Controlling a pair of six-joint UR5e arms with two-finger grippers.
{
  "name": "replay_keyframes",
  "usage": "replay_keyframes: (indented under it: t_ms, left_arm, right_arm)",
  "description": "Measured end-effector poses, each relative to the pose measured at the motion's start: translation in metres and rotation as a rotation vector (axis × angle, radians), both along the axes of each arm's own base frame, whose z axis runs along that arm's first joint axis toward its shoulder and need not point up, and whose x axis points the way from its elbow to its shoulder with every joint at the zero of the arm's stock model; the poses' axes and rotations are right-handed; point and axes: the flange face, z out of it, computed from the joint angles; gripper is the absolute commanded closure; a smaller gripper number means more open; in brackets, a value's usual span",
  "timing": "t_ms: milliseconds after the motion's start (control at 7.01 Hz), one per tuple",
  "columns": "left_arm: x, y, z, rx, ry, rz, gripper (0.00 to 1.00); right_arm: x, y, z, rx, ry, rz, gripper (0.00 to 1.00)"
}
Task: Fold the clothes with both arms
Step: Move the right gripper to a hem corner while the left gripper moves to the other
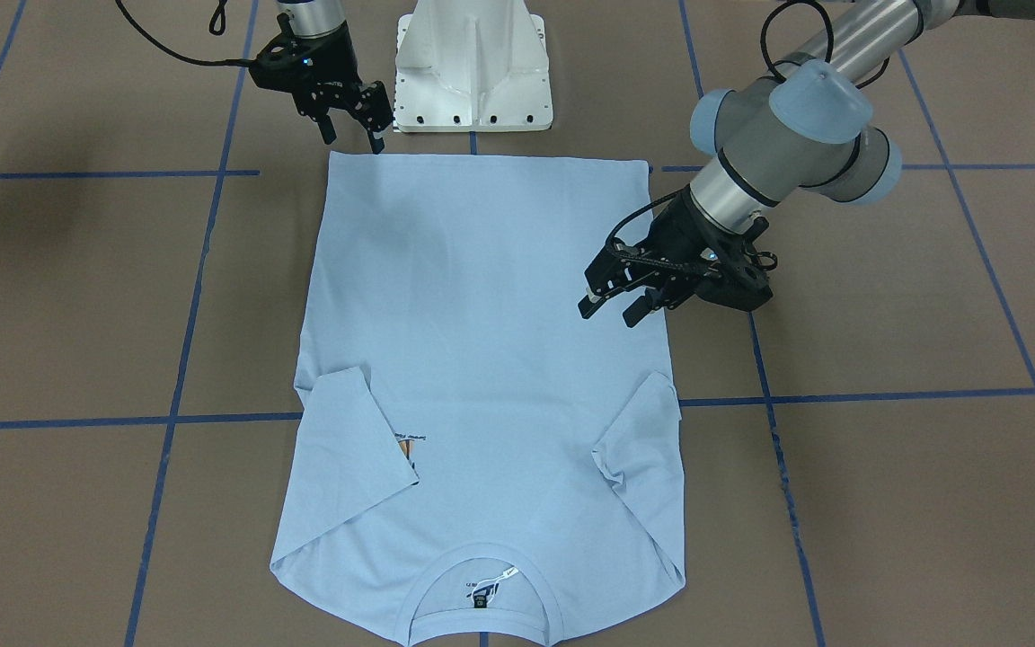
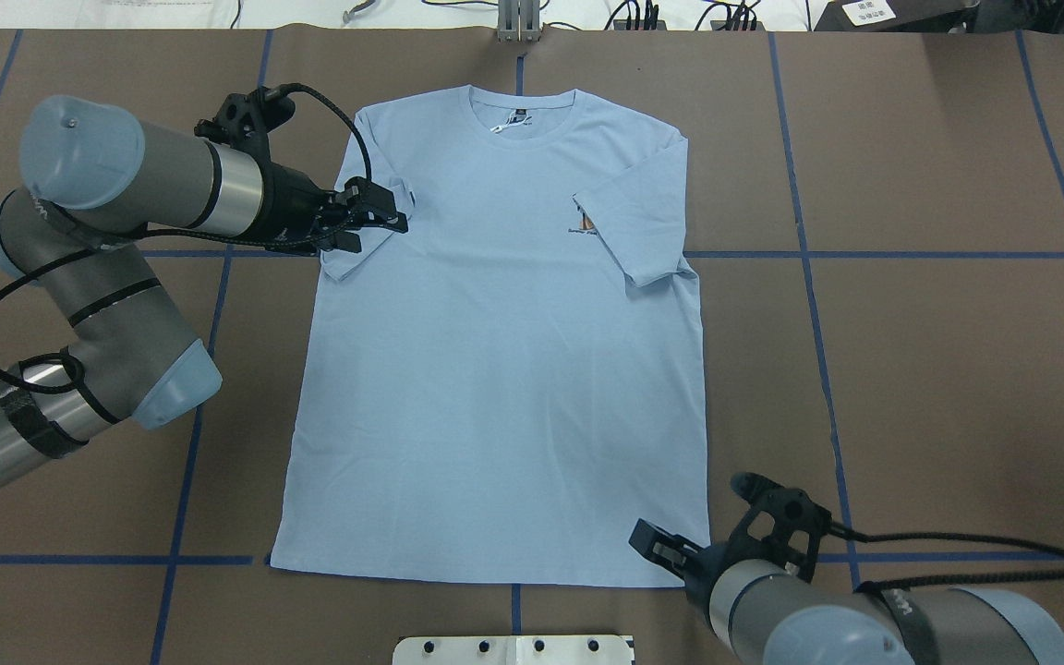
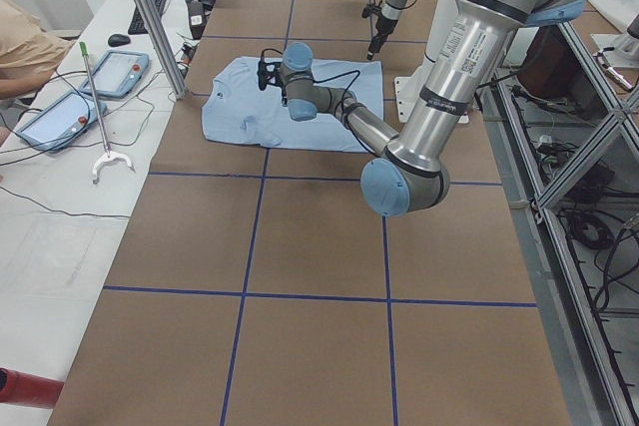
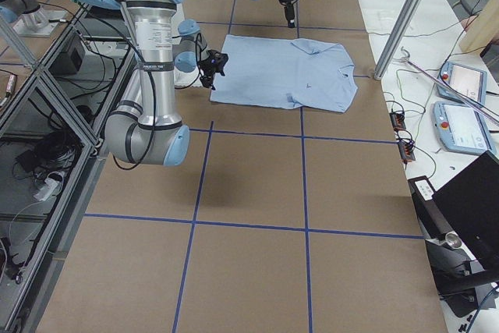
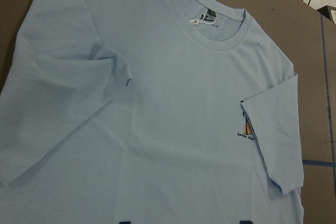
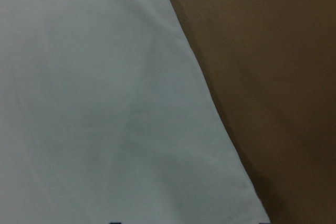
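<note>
The light blue T-shirt [image 1: 482,359] [image 2: 504,369] lies flat and face up on the brown table, collar [image 2: 523,115] on the far side from the robot. Both sleeves are folded inward, and one partly covers the orange-and-black chest print [image 2: 585,224]. My left gripper [image 1: 612,310] [image 2: 382,214] hovers open over the shirt's side edge near the folded sleeve, holding nothing. My right gripper [image 1: 353,137] [image 2: 666,547] is open just above the hem corner [image 6: 252,203], with nothing in it. The left wrist view shows the collar and neck label [image 5: 210,18].
The white pedestal base [image 1: 473,72] stands just behind the hem. Blue tape lines [image 2: 864,254] cross the table. In the exterior left view, a side bench holds tablets [image 3: 115,72] and a grabber stick [image 3: 100,112], beside a metal post [image 3: 150,17] and a person's sleeve [image 3: 20,47].
</note>
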Motion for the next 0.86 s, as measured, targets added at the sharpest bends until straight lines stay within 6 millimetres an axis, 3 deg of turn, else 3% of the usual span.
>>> replay_keyframes:
  t_ms: [285, 570, 855]
  left_arm:
    - [0.000, -0.001, 0.002, -0.002, -0.003, -0.002, 0.24]
    - [0.001, -0.001, 0.004, -0.005, -0.006, -0.003, 0.24]
    - [0.001, -0.001, 0.004, -0.005, -0.007, -0.004, 0.24]
  right_arm:
    - [-0.010, 0.024, 0.029, -0.049, 0.046, 0.037, 0.25]
    - [-0.018, 0.028, 0.040, -0.056, 0.068, 0.047, 0.39]
    - [-0.019, 0.024, 0.039, -0.058, 0.065, 0.060, 0.68]
